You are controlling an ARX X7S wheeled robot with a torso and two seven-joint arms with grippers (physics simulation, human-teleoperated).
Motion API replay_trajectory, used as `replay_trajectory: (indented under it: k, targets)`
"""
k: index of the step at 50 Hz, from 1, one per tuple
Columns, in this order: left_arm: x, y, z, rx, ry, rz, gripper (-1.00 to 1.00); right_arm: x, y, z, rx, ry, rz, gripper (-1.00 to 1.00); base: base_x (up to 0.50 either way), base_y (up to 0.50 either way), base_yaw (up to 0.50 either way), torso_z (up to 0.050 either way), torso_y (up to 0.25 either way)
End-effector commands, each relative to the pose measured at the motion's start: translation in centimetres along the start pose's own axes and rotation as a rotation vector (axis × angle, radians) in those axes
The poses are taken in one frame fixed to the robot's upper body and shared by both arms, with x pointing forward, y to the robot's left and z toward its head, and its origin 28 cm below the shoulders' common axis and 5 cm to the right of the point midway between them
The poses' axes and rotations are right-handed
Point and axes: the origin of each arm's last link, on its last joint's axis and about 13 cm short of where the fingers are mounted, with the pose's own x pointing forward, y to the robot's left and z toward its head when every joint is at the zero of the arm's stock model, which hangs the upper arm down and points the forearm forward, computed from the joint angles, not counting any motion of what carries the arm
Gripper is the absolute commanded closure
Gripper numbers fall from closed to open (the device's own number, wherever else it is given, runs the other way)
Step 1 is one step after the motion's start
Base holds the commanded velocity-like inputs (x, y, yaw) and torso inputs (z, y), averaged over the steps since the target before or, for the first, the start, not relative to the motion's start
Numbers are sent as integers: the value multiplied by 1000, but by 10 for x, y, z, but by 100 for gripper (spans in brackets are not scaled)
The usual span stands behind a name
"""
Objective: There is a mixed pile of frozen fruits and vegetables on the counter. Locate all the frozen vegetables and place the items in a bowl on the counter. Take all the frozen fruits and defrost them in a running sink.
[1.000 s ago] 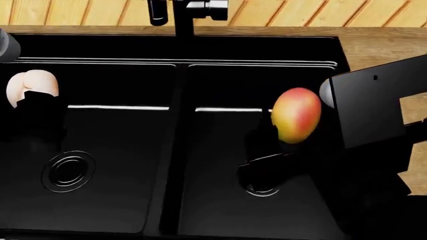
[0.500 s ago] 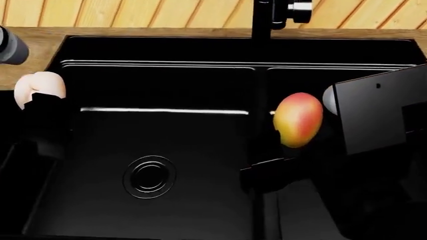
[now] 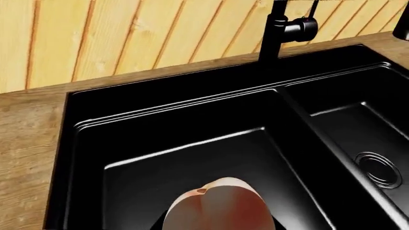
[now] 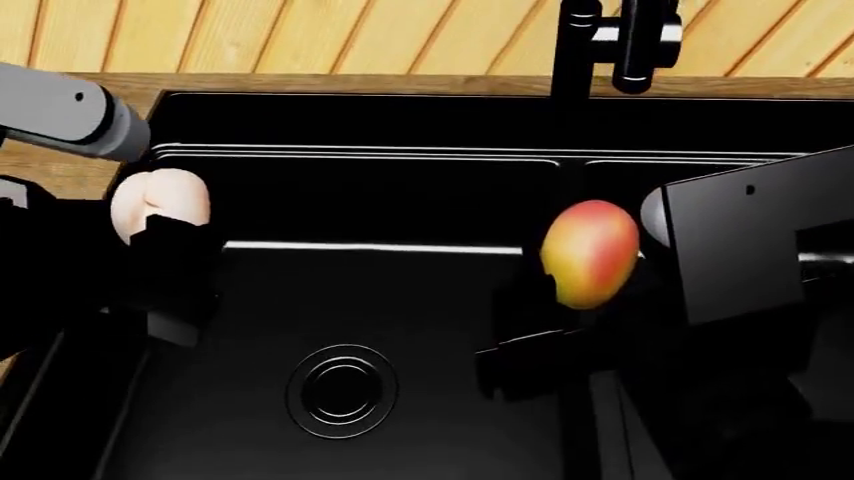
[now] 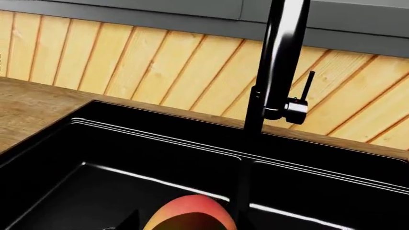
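Observation:
Both frozen fruits hang over the black sink (image 4: pixel 400 300). My left gripper (image 4: pixel 167 245) is shut on the pale cream-pink lobed fruit (image 4: pixel 160 203) above the left basin's left rim; the left wrist view shows this fruit (image 3: pixel 217 206) over that basin. My right gripper (image 4: pixel 571 300) is shut on the red-yellow mango (image 4: pixel 591 252), which is held above the divider between the basins. In the right wrist view the mango (image 5: pixel 191 213) sits below the faucet (image 5: pixel 278 62). The frozen vegetables and the bowl are out of view.
The black faucet (image 4: pixel 603 40) rises behind the divider against a wood-plank wall. A ringed drain (image 4: pixel 342 390) lies in the left basin, and another drain (image 3: pixel 380 167) in the right one. The wood-grain counter (image 4: pixel 60 165) borders the sink on the left and behind.
The head view has swung left, so the sink and faucet now sit further right in it. Both grippers still hold their fruits; the mango has gone from the right basin to the divider.

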Motion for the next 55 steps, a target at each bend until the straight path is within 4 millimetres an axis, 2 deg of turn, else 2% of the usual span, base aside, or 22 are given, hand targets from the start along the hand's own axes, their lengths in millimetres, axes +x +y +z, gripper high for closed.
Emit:
replay_trajectory:
  k: [1, 14, 19, 21, 24, 28, 32, 42, 55]
  targets:
    - [17, -18, -3, 46, 35, -61, 100, -3, 0, 1, -10, -18, -3, 100, 0, 0, 0, 0, 0]
    - [58, -24, -33, 109, 146, 18, 100, -5, 0, -1, 4, -21, 0, 100, 0, 0, 0, 0, 0]
    - [72, -27, -29, 101, 153, 12, 100, -5, 0, 0, 6, -20, 1, 100, 0, 0, 0, 0, 3]
    - [85, -27, -37, 105, 177, 28, 100, -6, 0, 0, 6, -21, 0, 100, 0, 0, 0, 0, 0]
    - [93, -27, -43, 78, 187, 48, 100, -6, 0, -1, 8, -19, -4, 100, 0, 0, 0, 0, 0]
    - [99, -29, -51, 71, 211, 46, 100, -5, 1, -1, 8, -17, 5, 100, 0, 0, 0, 0, 0]
    - [104, -30, -45, 61, 207, 37, 100, -4, 1, -2, 13, -20, 2, 100, 0, 0, 0, 0, 0]
    - [117, -26, -64, 84, 265, 58, 100, -5, 0, -2, 14, -21, -5, 100, 0, 0, 0, 0, 0]
    - [117, -28, -76, 85, 315, 50, 100, -6, 1, -4, 18, -17, -3, 100, 0, 0, 0, 1, 0]
